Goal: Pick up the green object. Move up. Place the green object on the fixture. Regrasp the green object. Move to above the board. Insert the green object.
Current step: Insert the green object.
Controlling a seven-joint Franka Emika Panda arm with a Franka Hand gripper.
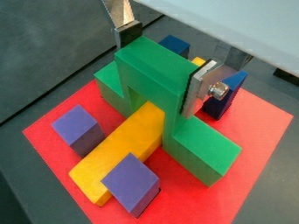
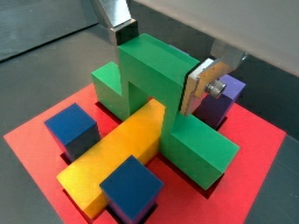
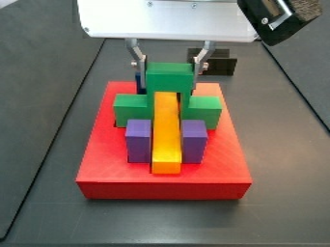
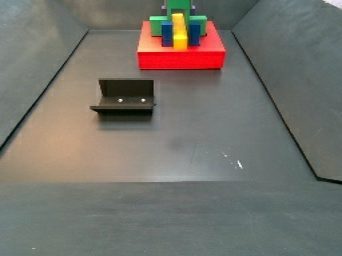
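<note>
Insertion stage reached: bright green bridge-shaped plastic piece [image 1: 158, 96] straddles the long yellow bar [image 1: 122, 144] on the red square board [image 3: 110, 178].
Gripper [image 1: 158, 61] jaws are clamped on its raised middle; release is outstanding; the dark bracket fixture [image 4: 124, 98] stands vacated.

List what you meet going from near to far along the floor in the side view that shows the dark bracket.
Fixture → board → green object straddling the yellow bar, with the gripper at its raised middle.
</note>
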